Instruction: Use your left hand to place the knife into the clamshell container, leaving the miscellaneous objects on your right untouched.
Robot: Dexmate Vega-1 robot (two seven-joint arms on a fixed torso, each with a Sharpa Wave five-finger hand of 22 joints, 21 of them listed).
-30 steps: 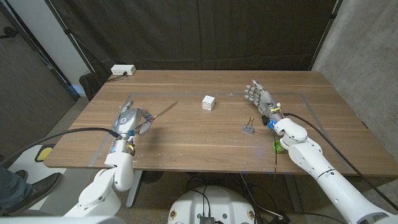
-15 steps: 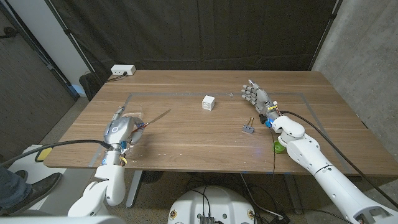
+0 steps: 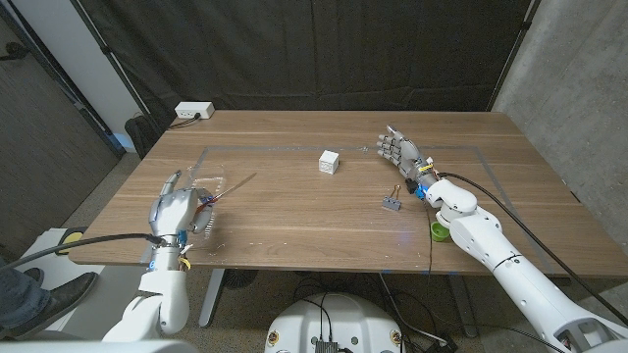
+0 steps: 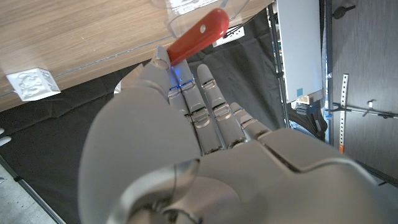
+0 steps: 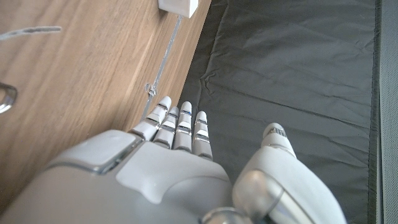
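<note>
My left hand is over the table's front left part and holds the knife by its red handle; the thin blade points away to the right. In the left wrist view the handle sticks out past the fingertips, against the rim of the clear clamshell container. In the head view the container shows only as faint glints beside the hand. My right hand stands over the right side of the table, fingers straight and apart, holding nothing.
A white cube sits at mid-table, also in the left wrist view. A grey binder clip and a green object lie near my right arm. A white power strip is at the far left corner.
My left hand has drawn back toward the front left edge, carrying the knife with it; the blade tip moved left. My right hand has shifted slightly left and farther away.
</note>
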